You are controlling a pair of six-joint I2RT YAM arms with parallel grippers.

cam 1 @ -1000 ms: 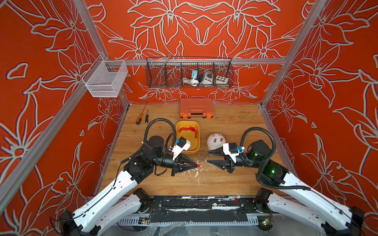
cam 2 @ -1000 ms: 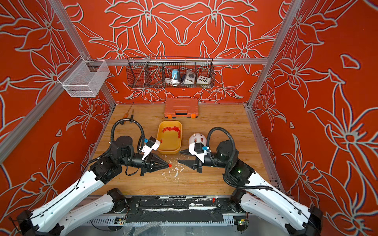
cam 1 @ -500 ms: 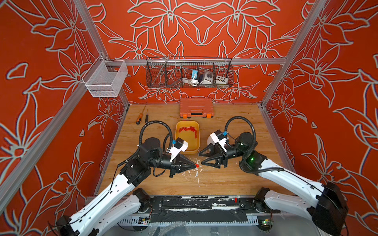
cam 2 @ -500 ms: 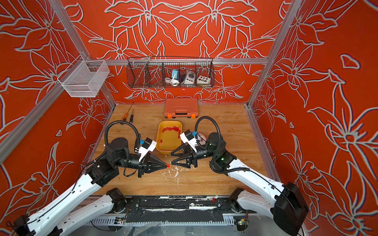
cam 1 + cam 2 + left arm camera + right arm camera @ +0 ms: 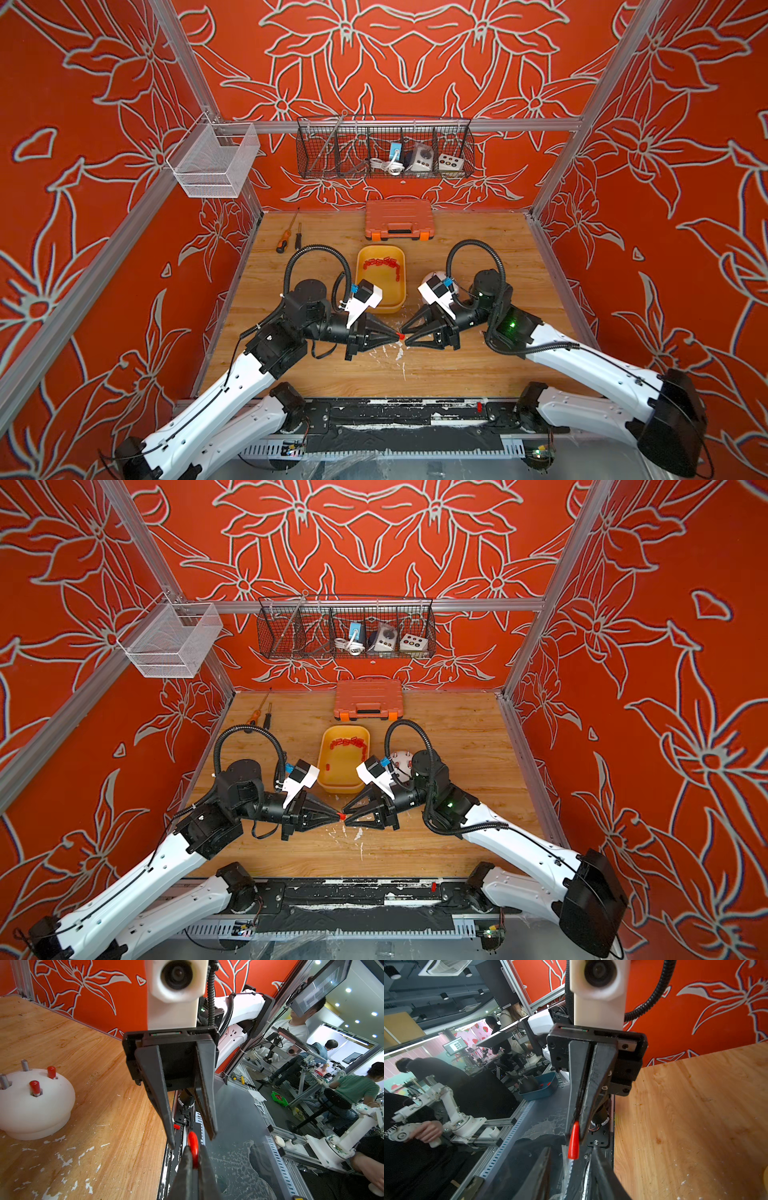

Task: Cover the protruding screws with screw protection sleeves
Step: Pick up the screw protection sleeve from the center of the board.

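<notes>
Wooden desk [image 5: 478, 374]: yellow plastic tray [image 5: 380, 291] at centre w/ loose tiny red plastic tube sleeves [image 5: 380, 262] along its far side, seen in top views only. White dome-shaped body [image 5: 31, 1111], right of tray, is mostly hidden there. Left wrist view shows 2 grey metal studs [image 5: 25, 1065] bare, 2 capped red. Left gripper [image 5: 397, 332] clenched on one red sleeve [image 5: 193, 1147], near-centre above desk. Right gripper [image 5: 192, 1140] jaws apart, straddling sleeve's free end; contact unclear.

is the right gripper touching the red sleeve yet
Apart. In the right wrist view the sleeve, pinched in the left gripper, sits between the right gripper's open fingers with a clear gap on each side.
</notes>
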